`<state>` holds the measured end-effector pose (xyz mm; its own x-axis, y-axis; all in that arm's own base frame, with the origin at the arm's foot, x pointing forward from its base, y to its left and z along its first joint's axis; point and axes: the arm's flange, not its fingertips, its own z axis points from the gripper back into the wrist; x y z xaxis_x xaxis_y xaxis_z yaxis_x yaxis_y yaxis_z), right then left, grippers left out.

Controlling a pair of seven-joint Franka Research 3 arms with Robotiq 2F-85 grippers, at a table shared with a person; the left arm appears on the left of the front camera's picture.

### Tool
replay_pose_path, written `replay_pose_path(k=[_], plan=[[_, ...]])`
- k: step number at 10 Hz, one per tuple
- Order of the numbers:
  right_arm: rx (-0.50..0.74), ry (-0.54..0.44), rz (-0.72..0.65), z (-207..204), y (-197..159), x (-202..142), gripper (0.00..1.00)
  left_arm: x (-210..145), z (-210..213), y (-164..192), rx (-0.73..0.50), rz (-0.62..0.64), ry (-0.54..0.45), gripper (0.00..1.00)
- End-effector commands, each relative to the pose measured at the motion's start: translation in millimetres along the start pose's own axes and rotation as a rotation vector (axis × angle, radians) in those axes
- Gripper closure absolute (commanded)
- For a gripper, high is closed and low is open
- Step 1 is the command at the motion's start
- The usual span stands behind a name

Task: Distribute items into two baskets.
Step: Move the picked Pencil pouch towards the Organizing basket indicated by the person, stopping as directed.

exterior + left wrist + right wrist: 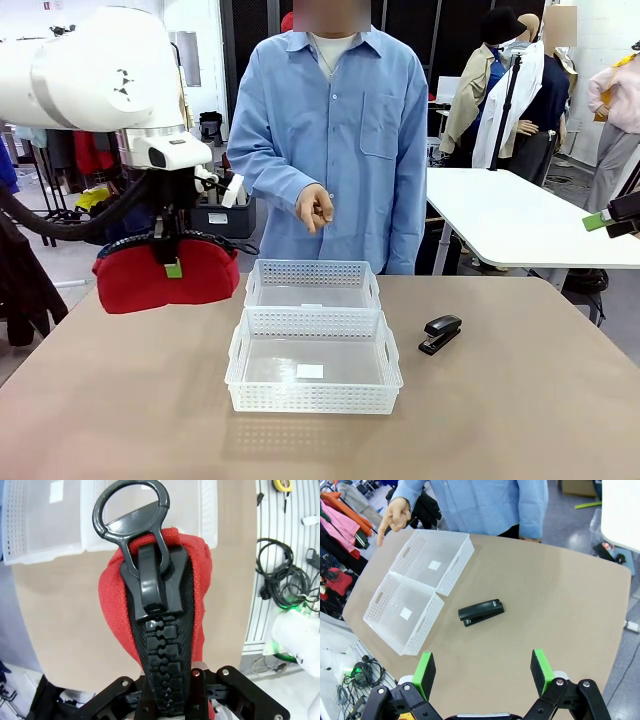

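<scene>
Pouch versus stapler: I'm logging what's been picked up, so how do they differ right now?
The red pouch hangs in the air, clamped by the left end effector; the black stapler lies on the table, untouched. The pouch is far bigger and soft fabric; the stapler is small and hard. Both are outside the baskets.

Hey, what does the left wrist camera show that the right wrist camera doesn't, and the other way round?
Left wrist: the red pouch, zipper up close, clamped in the shut left gripper. Right wrist: the black stapler lying on the table, the open right gripper, a person's hand pointing. Both: the two white baskets side by side.
</scene>
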<state>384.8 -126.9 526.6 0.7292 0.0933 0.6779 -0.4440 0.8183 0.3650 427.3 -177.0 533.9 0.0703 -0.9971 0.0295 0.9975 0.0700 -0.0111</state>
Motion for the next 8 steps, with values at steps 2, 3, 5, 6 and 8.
replay_pose_path(k=[2,3,5,6,8], plan=[[0.01,-0.012,0.004,-0.6,0.7,1.5,0.0,10.9,-11.6,0.7,0.005,-0.115,0.019,1.0],[0.01,-0.012,0.004,-0.6,0.7,1.5,0.0,18.3,-19.1,-1.8,0.005,-0.154,0.017,1.0],[0.01,-0.012,0.004,-0.6,0.7,1.5,0.0,32.0,-32.4,-3.4,-0.011,-0.199,0.02,1.0],[0.01,-0.012,0.004,-0.6,0.7,1.5,0.0,38.1,-39.8,-2.1,-0.014,-0.211,0.019,1.0],[0.01,-0.012,0.004,-0.6,0.7,1.5,0.0,51.0,-55.1,-0.8,-0.029,-0.256,0.027,1.0]])
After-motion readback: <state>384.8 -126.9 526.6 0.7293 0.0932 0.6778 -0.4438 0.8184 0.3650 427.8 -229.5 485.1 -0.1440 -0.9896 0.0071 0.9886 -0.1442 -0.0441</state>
